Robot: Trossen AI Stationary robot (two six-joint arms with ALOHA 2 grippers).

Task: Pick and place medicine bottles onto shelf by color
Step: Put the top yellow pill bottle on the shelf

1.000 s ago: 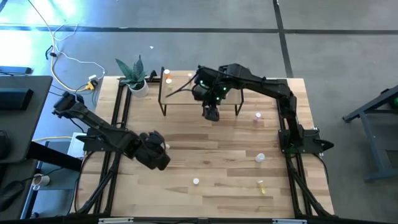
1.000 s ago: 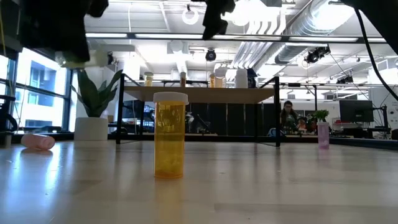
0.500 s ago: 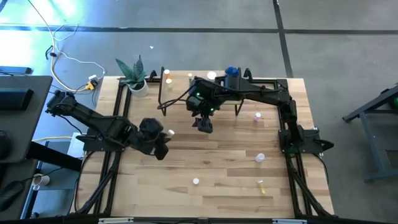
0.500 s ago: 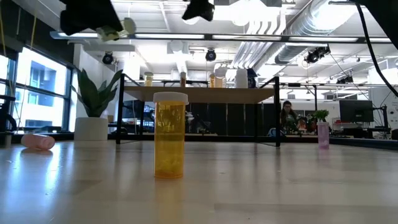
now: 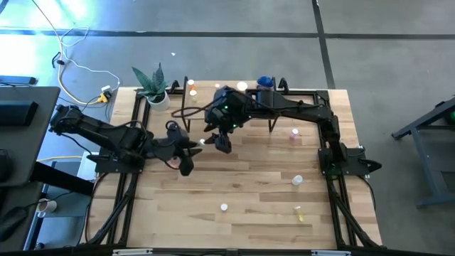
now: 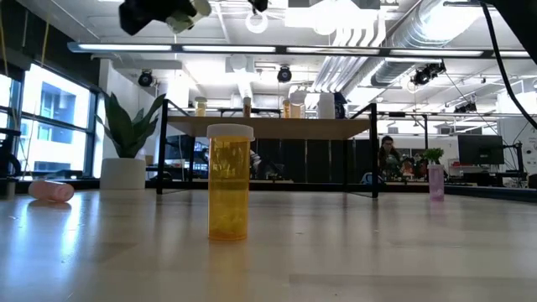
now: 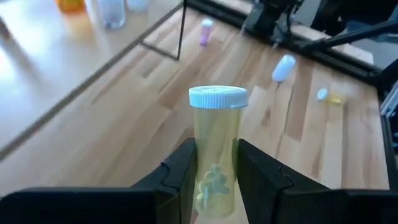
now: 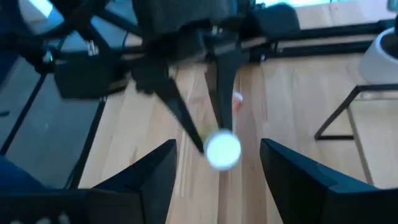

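My left gripper (image 5: 190, 146) is shut on a pale yellow bottle with a white cap (image 7: 214, 149), high over the table's left middle; it also shows at the top of the low view (image 6: 186, 10). My right gripper (image 5: 219, 141) is open and faces that bottle's cap (image 8: 222, 149) from the right, a short way off. The shelf (image 5: 213, 108) stands at the far edge and carries an orange bottle (image 5: 192, 89), a white one (image 5: 242, 87) and a blue one (image 5: 264, 82). My left gripper pinches the lower body of the bottle (image 7: 214, 186) between its two fingers (image 7: 181, 175), one on each side. The fingers slant down toward the table's right and lie along the bottle. The cap end (image 7: 217, 97) sticks out past the fingertips, clear of the table.
Loose bottles are on the table: a pink one (image 5: 294, 134) at the right, a white one (image 5: 297, 180), a white-capped amber one (image 6: 229, 193) near the front edge, a yellow one (image 5: 299, 211), and a pink one lying at the left (image 6: 50, 191). A potted plant (image 5: 155, 89) stands far left.
My left gripper has risen and gone toward the table's far and right side with the pale yellow bottle. My right gripper has left the shelf's front and gone toward the table's left and near side, up to the left gripper.
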